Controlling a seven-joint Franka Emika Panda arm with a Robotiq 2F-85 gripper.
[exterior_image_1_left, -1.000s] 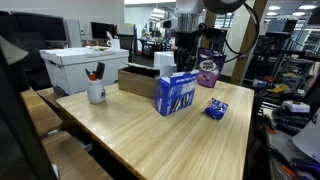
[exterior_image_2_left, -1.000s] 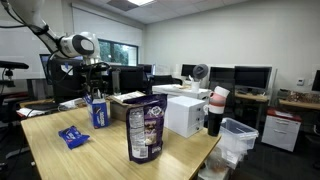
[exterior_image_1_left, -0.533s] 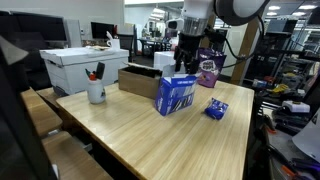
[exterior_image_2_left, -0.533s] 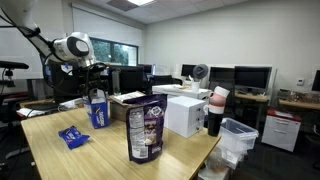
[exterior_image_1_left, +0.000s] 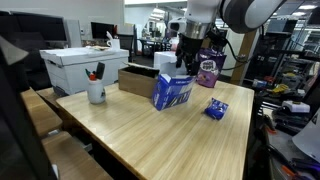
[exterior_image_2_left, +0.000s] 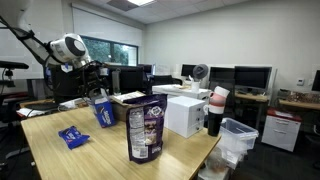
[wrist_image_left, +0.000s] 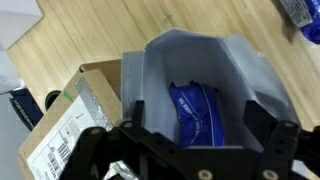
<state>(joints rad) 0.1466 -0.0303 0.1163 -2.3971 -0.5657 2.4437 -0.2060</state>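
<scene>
Blue printed carton (exterior_image_1_left: 173, 92), open-topped, rectangular, stands tilted toward far edge of pale wood-grain desk (exterior_image_1_left: 130, 135). Gripper (exterior_image_1_left: 183, 68) at its rim. Jaws wide, flanking grey inner walls; not clamped. Glossy blue packet (wrist_image_left: 200, 112) inside. Brown cardboard box (wrist_image_left: 70, 120) beside.

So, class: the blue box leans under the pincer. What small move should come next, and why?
Probably ease the blue box upright. It tilts on the table with the pincer at its open top, and a blue packet lies inside, likely to slide.
</scene>
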